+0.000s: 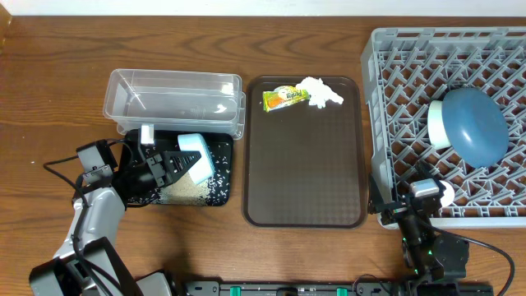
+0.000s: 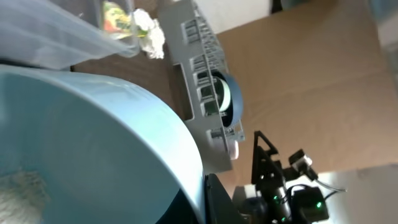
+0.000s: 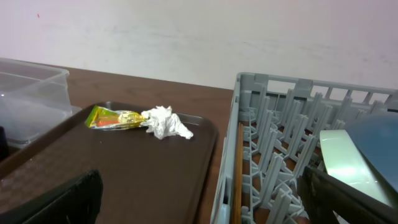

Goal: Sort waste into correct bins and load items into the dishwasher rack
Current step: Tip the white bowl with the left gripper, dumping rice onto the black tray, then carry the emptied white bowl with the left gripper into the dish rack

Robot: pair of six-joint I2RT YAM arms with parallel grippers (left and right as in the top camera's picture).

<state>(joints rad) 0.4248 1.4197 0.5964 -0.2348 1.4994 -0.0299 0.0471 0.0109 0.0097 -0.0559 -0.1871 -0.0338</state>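
1. The left gripper (image 1: 182,164), at the lower left of the overhead frame, has its fingers closed on the rim of the pale blue-green bowl (image 1: 196,156). It holds the bowl tipped on its side over the black tray (image 1: 223,200). A rim pinch on a smooth, tilted bowl is a thin hold. If it slips, the bowl drops into the tray and scatters grains onto the table.
2. Rice grains (image 1: 185,191) lie heaped under the bowl's mouth, with strays toward the tray's right rim. The left wrist view shows a pale patch of rice at its lower left, but I cannot tell whether it is inside the bowl. Lifting away too early could carry rice toward the rack.
3. The clear tub (image 1: 173,99) sits just beside the tray's upper edge, so a wide swing of the bowl could knock it.
4. The right gripper (image 3: 199,202) has its fingers spread wide and holds nothing. Ahead of it, the yellow-green wrapper (image 3: 112,117) and white tissue (image 3: 165,122) touch on the brown serving tray (image 3: 124,168). A careless grasp could take both at once.
5. In the grey dishwasher rack (image 1: 394,123), the dark-blue bowl (image 1: 472,123) leans on the pegs. Another bowl set too near could jar it.
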